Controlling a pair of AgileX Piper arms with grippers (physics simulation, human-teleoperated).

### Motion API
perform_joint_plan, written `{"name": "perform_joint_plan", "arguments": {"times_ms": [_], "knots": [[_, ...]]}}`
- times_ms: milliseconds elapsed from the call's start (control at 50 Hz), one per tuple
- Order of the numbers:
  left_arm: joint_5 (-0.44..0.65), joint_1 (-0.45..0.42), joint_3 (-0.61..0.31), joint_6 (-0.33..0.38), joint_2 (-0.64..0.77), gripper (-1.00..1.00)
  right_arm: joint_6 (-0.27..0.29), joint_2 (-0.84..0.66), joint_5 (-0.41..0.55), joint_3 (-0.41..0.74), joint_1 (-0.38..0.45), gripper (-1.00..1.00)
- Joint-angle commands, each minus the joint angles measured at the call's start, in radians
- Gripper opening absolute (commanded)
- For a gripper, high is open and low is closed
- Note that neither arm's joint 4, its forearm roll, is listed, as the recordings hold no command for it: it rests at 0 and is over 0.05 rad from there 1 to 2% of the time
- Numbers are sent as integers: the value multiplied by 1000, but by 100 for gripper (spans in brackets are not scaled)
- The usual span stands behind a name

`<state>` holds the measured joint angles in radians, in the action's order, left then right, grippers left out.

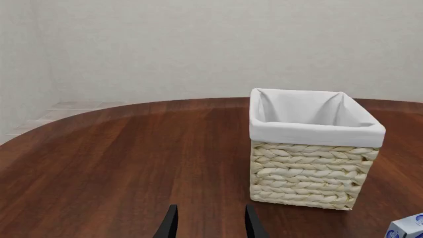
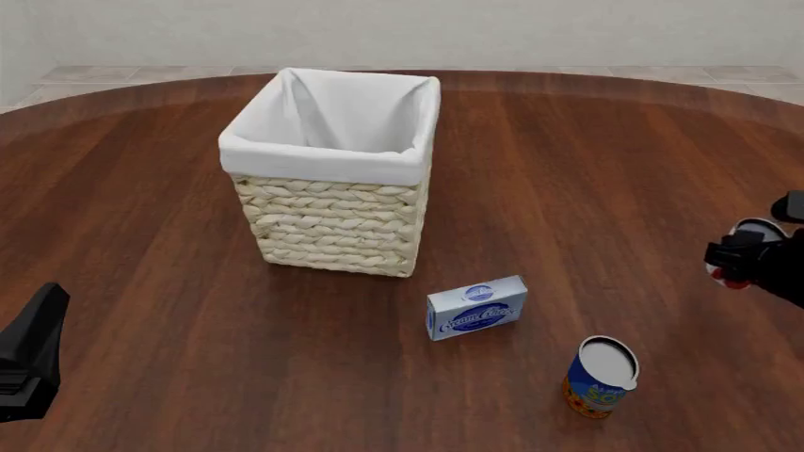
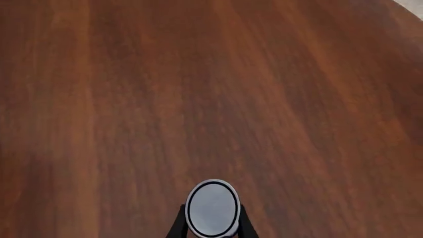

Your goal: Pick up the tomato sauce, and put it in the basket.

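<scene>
Right wrist view: my right gripper (image 3: 211, 225) clamps the sauce (image 3: 212, 207) between its fingers, to carry it toward the basket (image 2: 329, 165); my left gripper (image 1: 210, 223) is open.

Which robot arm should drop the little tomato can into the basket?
The right. The right gripper has its fingers on either side of the tomato sauce, apparently gripping it. The left gripper is open and empty, facing the basket, far from that can.

Basket (image 2: 337, 179) rear left; box (image 2: 476, 308) nearer, to its right; can (image 2: 600, 377) nearest, further right.
</scene>
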<state>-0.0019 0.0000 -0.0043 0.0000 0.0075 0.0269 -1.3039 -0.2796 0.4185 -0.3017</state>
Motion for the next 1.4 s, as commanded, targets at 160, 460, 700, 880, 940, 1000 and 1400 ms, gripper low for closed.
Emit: {"name": "perform_joint_plan", "arguments": {"times_ms": [160,460,700,880,940,1000,1400], "knots": [[0,0,0,0,0,100,-24,54,140,166,114,-100],[0,0,0,0,0,100,-1,16,204,321,218,-100],[0,0,0,0,0,100,18,-51,219,418,328,-100],[0,0,0,0,0,100,30,-105,236,488,404,-100],[0,0,0,0,0,100,32,-118,243,509,428,-100],[0,0,0,0,0,100,38,-133,253,540,458,-100],[0,0,0,0,0,100,68,-233,328,716,633,-100]]}}
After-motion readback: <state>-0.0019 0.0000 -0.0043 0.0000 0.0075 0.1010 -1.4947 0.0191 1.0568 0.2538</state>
